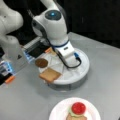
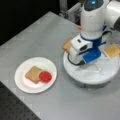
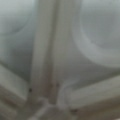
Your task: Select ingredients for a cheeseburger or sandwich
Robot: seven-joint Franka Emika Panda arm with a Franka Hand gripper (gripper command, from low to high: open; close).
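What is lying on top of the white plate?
On the plate lies a toast square, with a red disc over a green disc at its edge. Whether anything lies under the toast is hidden. The pincer is down in the tray, its tips hidden.

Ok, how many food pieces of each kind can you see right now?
toast squares: 2, on the tray and on the plate
red disc: 1
green disc: 1
patty: 1
cheese square: 1
Total: 6
The gripper is low over the tray.
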